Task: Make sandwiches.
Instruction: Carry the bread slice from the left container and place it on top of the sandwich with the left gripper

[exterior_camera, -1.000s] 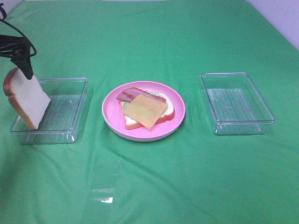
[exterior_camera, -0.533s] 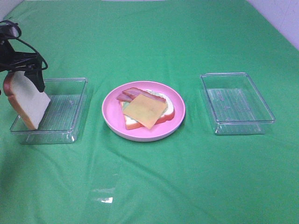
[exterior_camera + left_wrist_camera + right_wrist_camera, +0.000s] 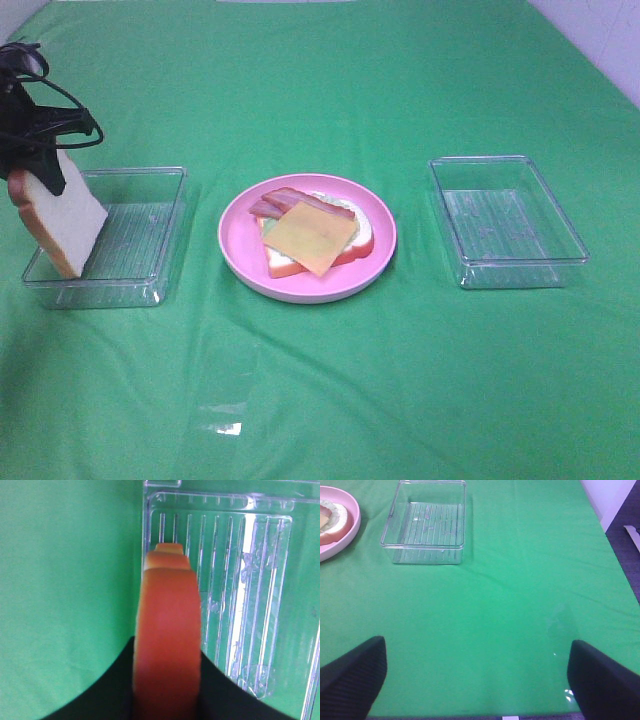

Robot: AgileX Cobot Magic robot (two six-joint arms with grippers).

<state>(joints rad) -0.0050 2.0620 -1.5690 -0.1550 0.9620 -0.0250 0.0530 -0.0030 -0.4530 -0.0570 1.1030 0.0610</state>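
At the far left, the left pincer has just come down and closed its jaws on the crusted top edge of the bread slice, which leans upright against the left tray; a moment earlier the jaws stood wide. The top slice looks ready to lift. Mid-surface, the open sandwich waits on the pink plate, cheese uppermost. Well right of the right tray, the right pincer stands wide open, holding nothing.

Open green cloth lies between the left tray, plate and right tray.
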